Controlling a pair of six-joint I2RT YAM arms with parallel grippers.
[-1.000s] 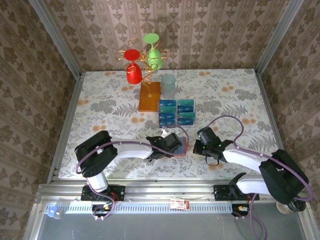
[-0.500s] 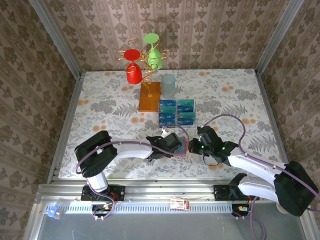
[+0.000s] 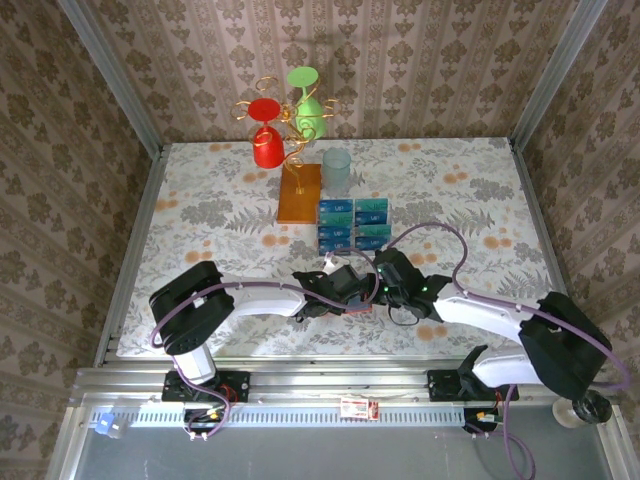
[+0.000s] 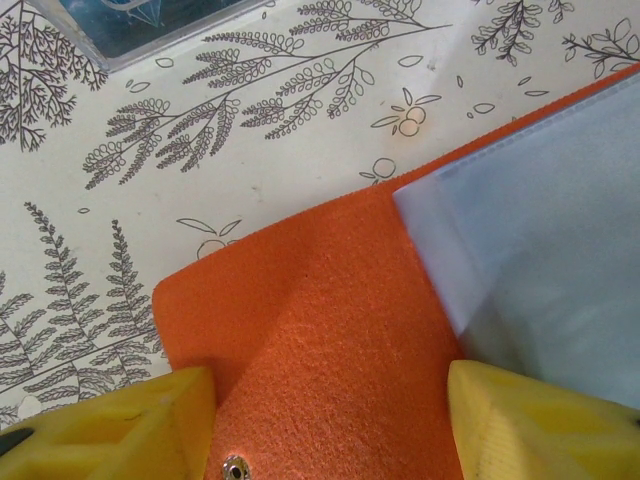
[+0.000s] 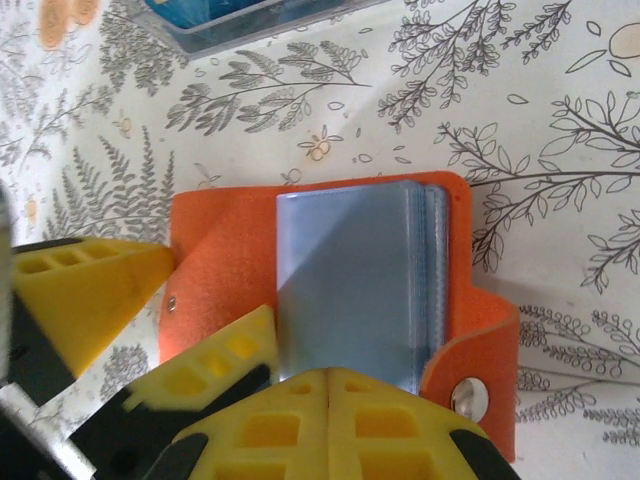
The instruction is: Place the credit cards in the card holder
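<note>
Top view: bright, even, diffuse light from overhead; the table (image 3: pixel 200 200) cloth is evenly lit with no hot spots. The wire stand (image 3: pixel 290 150) throws a faint, soft shadow up the back wall (image 3: pixel 420 60). Mild wide-angle lean shows in the corner posts (image 3: pixel 548 70). Left wrist view: the felt of the card holder (image 4: pixel 330 340) is sharp, while the left gripper (image 4: pixel 330 440) goes soft at the frame bottom. Right wrist view: the clear sleeves (image 5: pixel 345 280) carry a pale bluish sheen, the right gripper (image 5: pixel 328 400) is blurred, and a soft shadow lies beside the holder's right flap.
</note>
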